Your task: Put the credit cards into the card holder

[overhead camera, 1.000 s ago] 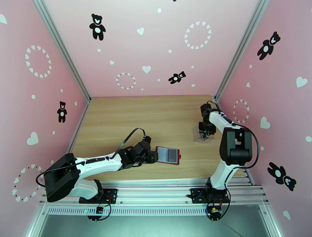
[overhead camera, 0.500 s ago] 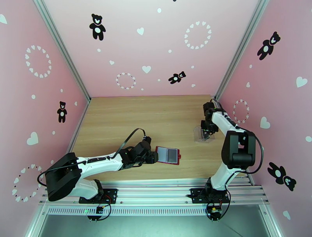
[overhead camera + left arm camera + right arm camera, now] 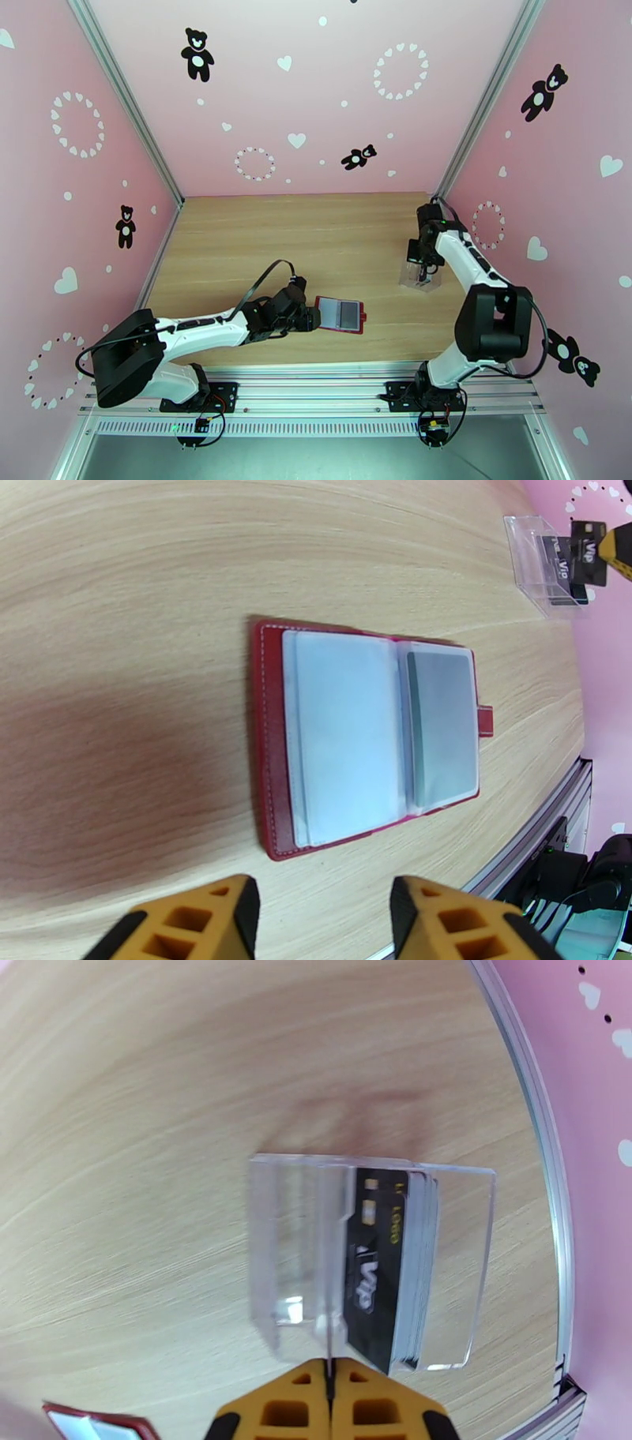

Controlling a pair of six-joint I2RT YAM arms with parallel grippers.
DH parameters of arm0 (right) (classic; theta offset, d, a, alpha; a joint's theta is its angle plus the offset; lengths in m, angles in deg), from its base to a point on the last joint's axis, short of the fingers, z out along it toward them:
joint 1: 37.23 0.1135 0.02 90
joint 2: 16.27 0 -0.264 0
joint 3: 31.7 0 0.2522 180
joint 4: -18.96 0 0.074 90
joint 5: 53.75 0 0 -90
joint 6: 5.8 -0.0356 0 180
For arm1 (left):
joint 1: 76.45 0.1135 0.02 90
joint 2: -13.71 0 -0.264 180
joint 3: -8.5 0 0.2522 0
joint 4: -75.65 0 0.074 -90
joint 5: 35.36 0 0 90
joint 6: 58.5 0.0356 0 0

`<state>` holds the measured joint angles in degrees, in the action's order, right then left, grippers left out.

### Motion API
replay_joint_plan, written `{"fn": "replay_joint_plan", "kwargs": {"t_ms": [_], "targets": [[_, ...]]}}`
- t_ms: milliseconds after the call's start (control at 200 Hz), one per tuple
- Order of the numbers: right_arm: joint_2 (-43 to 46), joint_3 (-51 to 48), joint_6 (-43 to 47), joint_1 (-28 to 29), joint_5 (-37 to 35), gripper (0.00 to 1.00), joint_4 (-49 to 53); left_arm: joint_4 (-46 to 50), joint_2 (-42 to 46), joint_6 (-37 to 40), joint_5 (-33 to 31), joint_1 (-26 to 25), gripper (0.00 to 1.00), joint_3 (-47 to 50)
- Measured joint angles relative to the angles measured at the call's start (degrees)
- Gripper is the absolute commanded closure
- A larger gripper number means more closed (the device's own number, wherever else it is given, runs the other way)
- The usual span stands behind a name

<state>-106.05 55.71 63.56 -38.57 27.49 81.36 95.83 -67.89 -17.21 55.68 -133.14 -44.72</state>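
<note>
Pink walls [image 3: 316,95] are ringing the table [image 3: 276,237]. The left gripper [image 3: 324,902] is gaping beside the card holder [image 3: 363,733], the right gripper [image 3: 328,1378] pinching shut.

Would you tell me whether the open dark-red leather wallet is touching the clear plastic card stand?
Apart. The top external view shows bare wooden table between the dark-red wallet and the clear plastic stand.

Open tabletop [image 3: 276,237] around card holder [image 3: 340,314], seemingly
</note>
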Motion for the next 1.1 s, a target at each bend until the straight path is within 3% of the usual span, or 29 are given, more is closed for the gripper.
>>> {"fn": "replay_joint_plan", "kwargs": {"t_ms": [320,631,821,1101], "targets": [[12.13,-10.05,-2.89,5.44,14.25,1.0,-2.67,0.09,1.2,0.0,-0.28,0.0,0.51,0.35],[18.56,-26.27,-11.76,20.48,31.45,1.0,-14.84,0.92,2.14,-0.52,-1.57,1.31,0.51,1.53],[17.92,-33.4,-18.05,27.23,35.45,1.0,-23.58,0.85,1.97,-0.72,-1.53,1.66,0.51,1.92],[15.26,-37.81,-22.4,27.65,36.35,1.0,-30.42,0.42,-1.33,-1.07,-1.27,2.19,0.53,1.92]]}}
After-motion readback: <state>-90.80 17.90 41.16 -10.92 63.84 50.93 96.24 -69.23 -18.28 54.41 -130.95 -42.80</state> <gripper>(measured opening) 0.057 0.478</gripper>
